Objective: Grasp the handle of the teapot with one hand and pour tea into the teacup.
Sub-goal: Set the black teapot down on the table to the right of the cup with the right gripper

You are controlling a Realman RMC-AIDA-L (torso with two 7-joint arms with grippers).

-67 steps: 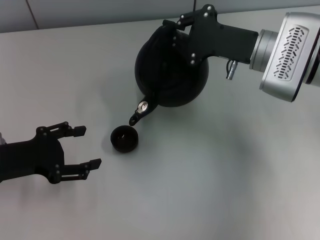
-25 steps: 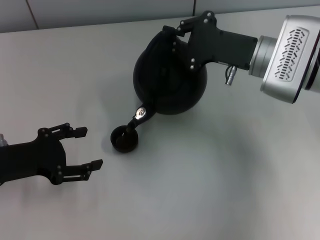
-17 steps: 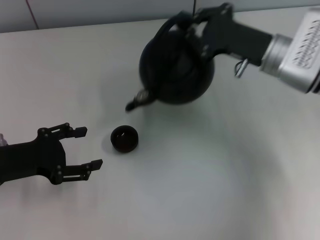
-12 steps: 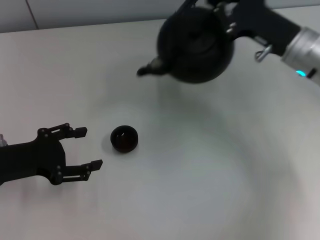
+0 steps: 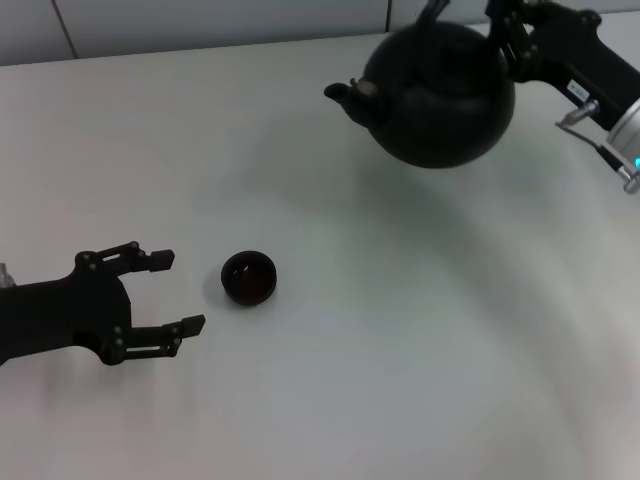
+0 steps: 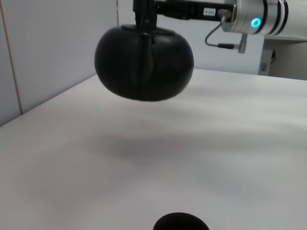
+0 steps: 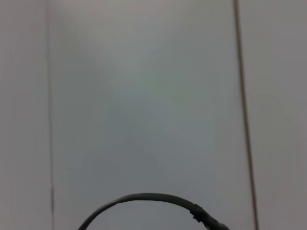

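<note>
The matte-black teapot (image 5: 440, 95) hangs in the air at the far right, level, with its spout (image 5: 345, 95) pointing left. My right gripper (image 5: 507, 28) is shut on the handle (image 5: 436, 10), which is mostly cut off by the top edge. In the left wrist view the teapot (image 6: 144, 62) hangs clear above the table. In the right wrist view only the thin handle arc (image 7: 144, 198) shows against the wall. The small black teacup (image 5: 248, 277) stands on the table at the near left, and its rim shows in the left wrist view (image 6: 181, 223). My left gripper (image 5: 165, 294) is open and empty just left of the cup.
The white table (image 5: 400, 350) stretches in front of me. A grey panelled wall (image 5: 200, 20) runs along the table's far edge. My right arm (image 6: 249, 19) reaches in from the far right.
The teapot was tilted with its spout over the teacup. My right gripper has since carried it to the far right and levelled it. The left gripper and the cup have not moved.
</note>
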